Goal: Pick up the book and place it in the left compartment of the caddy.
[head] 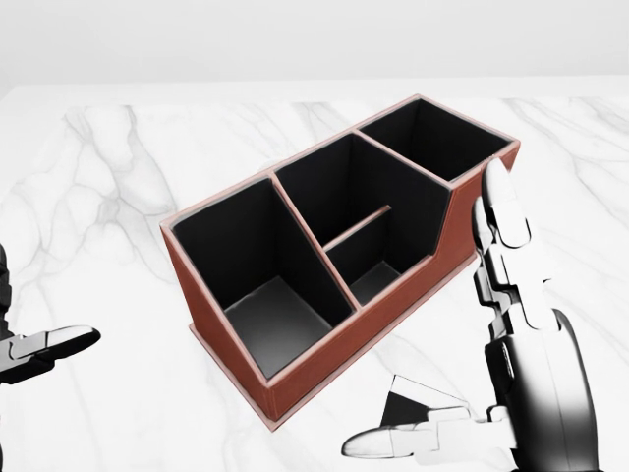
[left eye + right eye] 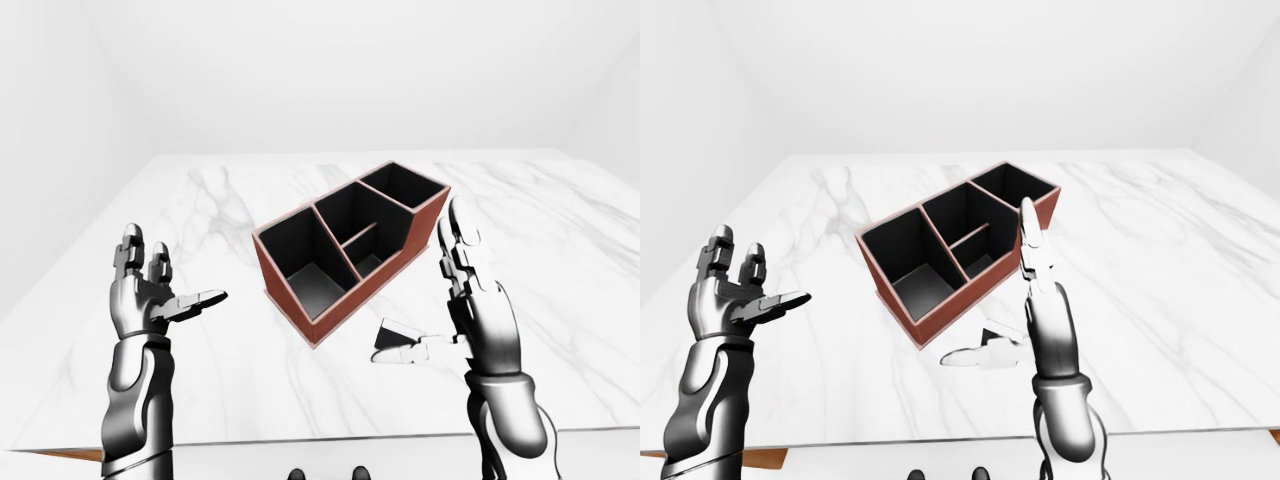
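Note:
A brown caddy (image 1: 295, 379) with black insides stands slantwise on the white marble table (image 1: 88, 206); its large left compartment (image 1: 257, 275) holds nothing. The small black book (image 1: 411, 405) with a white edge lies on the table just below the caddy's lower right wall. My right hand (image 2: 438, 300) is open beside the book, fingers (image 1: 503, 231) pointing up and the thumb (image 1: 393, 441) stretched across the book's lower part, hiding it. My left hand (image 2: 178, 275) is open and raised at the left, well apart from the caddy.
The table's near edge (image 2: 300, 440) runs along the bottom of the left-eye view, with a strip of brown floor (image 2: 70, 456) at the lower left. White walls surround the table.

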You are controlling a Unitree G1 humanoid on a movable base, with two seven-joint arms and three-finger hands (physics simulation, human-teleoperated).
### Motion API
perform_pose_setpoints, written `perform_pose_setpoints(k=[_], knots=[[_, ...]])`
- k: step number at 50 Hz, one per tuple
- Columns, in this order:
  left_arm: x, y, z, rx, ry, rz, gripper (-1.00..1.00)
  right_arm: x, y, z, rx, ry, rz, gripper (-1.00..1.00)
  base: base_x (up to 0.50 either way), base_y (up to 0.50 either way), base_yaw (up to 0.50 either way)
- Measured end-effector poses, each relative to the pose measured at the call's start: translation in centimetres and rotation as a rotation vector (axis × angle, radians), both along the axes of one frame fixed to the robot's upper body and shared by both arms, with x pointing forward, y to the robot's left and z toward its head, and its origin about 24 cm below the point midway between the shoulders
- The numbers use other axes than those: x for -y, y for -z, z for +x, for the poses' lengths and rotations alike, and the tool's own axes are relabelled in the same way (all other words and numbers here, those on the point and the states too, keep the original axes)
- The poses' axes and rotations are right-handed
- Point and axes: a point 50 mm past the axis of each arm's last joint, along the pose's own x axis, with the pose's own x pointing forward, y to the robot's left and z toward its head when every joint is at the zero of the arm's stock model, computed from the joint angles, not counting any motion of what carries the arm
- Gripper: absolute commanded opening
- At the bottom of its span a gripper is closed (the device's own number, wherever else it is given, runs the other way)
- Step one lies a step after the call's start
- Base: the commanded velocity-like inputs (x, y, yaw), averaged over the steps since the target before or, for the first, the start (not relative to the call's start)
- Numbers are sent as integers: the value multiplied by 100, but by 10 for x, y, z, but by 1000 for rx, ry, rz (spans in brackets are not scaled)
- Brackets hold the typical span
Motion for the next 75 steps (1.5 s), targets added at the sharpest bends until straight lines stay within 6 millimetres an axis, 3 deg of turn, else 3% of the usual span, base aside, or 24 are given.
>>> perform_pose_setpoints(k=[16,26,48,75], knots=[[-1,-3,-2,12,-5,3,100,-7,-37,-21,160,-83,-214,100,0,0,0],[0,-2,-2,11,-4,3,100,-7,-47,-23,192,-94,-380,100,0,0,0],[0,-3,-3,15,-6,4,100,-3,-20,1,-20,-140,-598,100,0,0,0],[0,-3,-3,13,-7,5,100,18,24,24,-290,-111,-658,100,0,0,0]])
